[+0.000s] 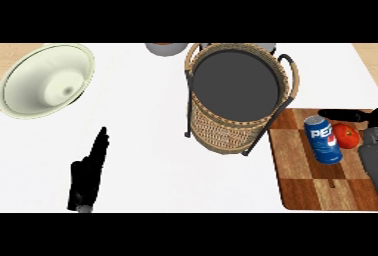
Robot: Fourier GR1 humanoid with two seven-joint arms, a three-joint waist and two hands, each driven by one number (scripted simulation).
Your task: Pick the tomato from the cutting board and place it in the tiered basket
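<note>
A red tomato point(348, 136) lies on the wooden cutting board point(310, 185) at the right, beside a blue Pepsi can point(322, 140) that touches its left side. My right hand point(345, 116) comes in from the right edge, its fingers stretched out straight along the tomato's far side, just above it and the can's top. The grey forearm hides the tomato's right side. The wicker tiered basket point(221, 131) with a dark top tray stands left of the board. My left hand point(90, 170) rests open at the lower left, fingers pointing up.
A large cream bowl point(44, 82) sits tilted at the far left. A grey round object point(164, 48) shows at the top edge behind the basket. The basket's black frame legs point(257, 136) stand close to the board's left edge.
</note>
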